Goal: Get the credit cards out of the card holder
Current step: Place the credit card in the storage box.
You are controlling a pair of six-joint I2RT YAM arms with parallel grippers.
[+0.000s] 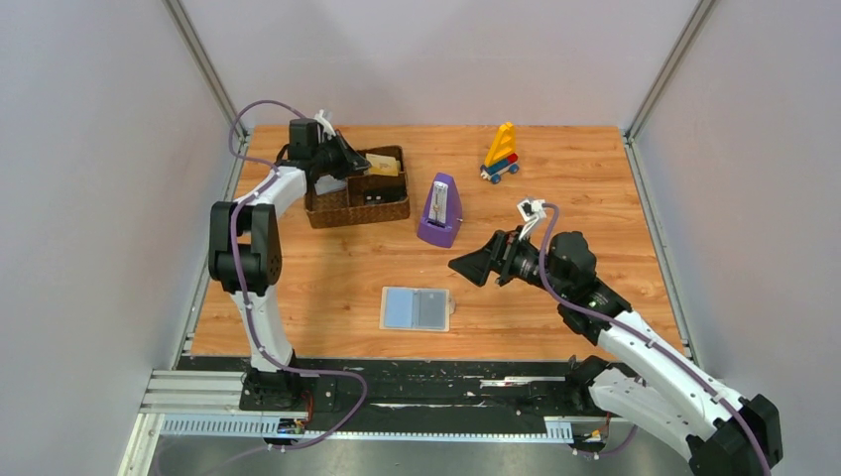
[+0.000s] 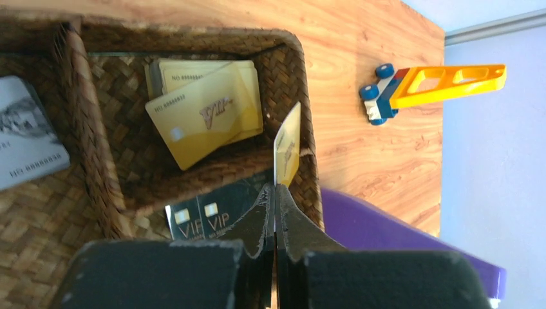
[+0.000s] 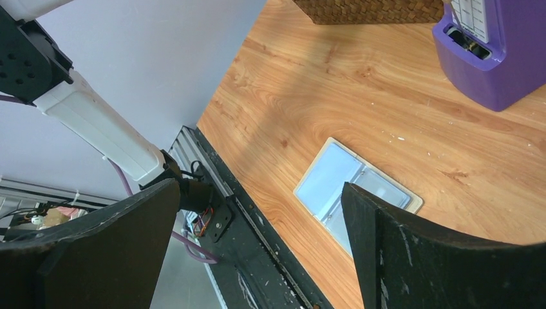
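Several cards (image 2: 206, 112) lie in the tray (image 2: 90, 148), the left gripper (image 2: 275, 193) clamps a gold card (image 2: 287, 151) above it, the right gripper (image 3: 261, 193) gapes empty, and the holder (image 1: 417, 308) looks emptied.

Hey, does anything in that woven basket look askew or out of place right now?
Only one gold card: it stands on edge by the basket wall, pinched in the shut left tool, while the other gold cards and black cards lie flat. Nothing looks spilled or damaged.
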